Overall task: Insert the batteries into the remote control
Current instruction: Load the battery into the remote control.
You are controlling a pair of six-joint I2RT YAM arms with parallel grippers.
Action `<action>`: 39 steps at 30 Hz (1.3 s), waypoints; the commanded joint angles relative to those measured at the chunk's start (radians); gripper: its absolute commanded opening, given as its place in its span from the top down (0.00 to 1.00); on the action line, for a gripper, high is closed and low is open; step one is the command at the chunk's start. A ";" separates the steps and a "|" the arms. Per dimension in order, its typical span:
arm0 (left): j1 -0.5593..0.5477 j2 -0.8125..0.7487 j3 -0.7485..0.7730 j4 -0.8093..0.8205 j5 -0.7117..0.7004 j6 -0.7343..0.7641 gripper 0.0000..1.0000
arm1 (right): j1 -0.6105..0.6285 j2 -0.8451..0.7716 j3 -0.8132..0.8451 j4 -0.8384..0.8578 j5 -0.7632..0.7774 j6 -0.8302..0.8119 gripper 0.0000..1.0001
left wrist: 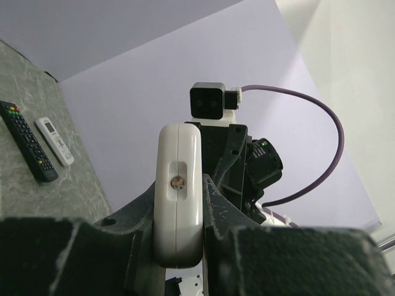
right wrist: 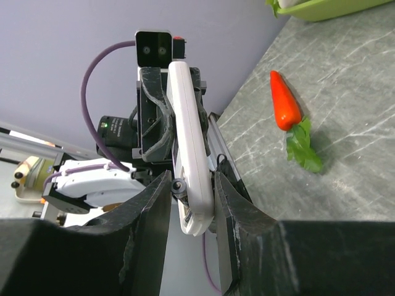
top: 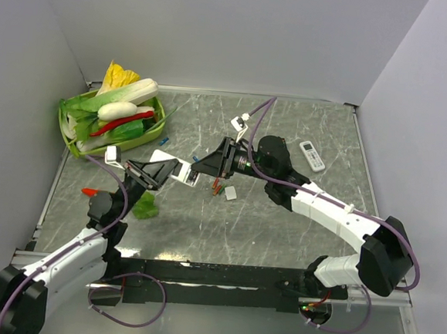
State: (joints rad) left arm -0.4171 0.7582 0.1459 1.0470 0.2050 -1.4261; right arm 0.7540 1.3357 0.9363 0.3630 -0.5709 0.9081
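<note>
Two black grippers meet in the air right of the green plastic vegetable basket [top: 159, 115]. The left gripper [top: 152, 174] and right gripper [top: 210, 164] each clamp one end of the small white rectangular remote control [top: 171, 166]. It is probably light, stiff and slick-shelled, so best pinched by its narrow edges, compartment free. Tiny coloured cylindrical batteries [top: 216, 186] lie on the grey marbled table [top: 297, 219], further right of the basket.

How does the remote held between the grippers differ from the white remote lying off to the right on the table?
The held remote is up off the table, clamped by the left gripper and right gripper; the white remote lies flat, untouched. The held remote shows its plain edge to both wrist cameras; the white remote lies face up, buttons showing. Both are white-bodied and rectangular.
</note>
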 commanded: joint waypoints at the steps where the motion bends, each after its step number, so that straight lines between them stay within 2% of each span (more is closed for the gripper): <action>1: 0.000 0.016 0.078 0.134 -0.013 0.023 0.98 | 0.015 0.036 0.013 -0.018 -0.032 0.000 0.71; 4: 0.000 0.036 0.092 0.151 -0.019 0.030 0.98 | 0.016 0.040 0.032 -0.045 -0.038 -0.017 0.72; 10: 0.000 0.078 0.132 0.185 -0.001 0.042 0.98 | 0.019 0.043 0.052 -0.111 -0.023 -0.057 0.81; 14: 0.000 0.084 0.129 0.189 0.005 0.039 0.98 | 0.025 0.031 0.070 -0.183 0.020 -0.138 0.85; 18: 0.000 0.081 0.123 0.188 0.011 0.035 0.98 | 0.027 0.025 0.076 -0.226 0.059 -0.205 0.94; 21: 0.000 0.084 0.126 0.186 0.017 0.033 0.98 | 0.044 0.029 0.105 -0.274 0.080 -0.274 0.96; 24: 0.000 0.081 0.119 0.189 0.019 0.030 0.98 | 0.064 0.037 0.151 -0.330 0.126 -0.330 0.96; 29: 0.000 0.041 0.113 0.134 0.027 0.052 0.98 | 0.100 0.011 0.173 -0.427 0.340 -0.442 0.98; 32: 0.000 0.014 0.104 0.087 0.025 0.064 0.98 | 0.126 0.000 0.190 -0.475 0.428 -0.528 0.97; 34: 0.000 0.000 0.098 0.062 0.022 0.072 0.98 | 0.130 -0.007 0.194 -0.473 0.421 -0.546 0.96; 37: 0.000 -0.019 0.104 -0.007 0.025 0.098 0.98 | 0.128 -0.024 0.203 -0.450 0.384 -0.546 0.85; 38: 0.000 -0.023 0.107 -0.049 0.027 0.107 0.98 | 0.127 -0.027 0.213 -0.456 0.373 -0.543 0.77; 39: 0.000 -0.028 0.115 -0.079 0.028 0.128 0.98 | 0.128 -0.030 0.223 -0.461 0.352 -0.540 0.74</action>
State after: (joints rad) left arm -0.4034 0.7685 0.2035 0.9817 0.1913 -1.3632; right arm 0.8768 1.3201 1.1202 0.0097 -0.2470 0.4404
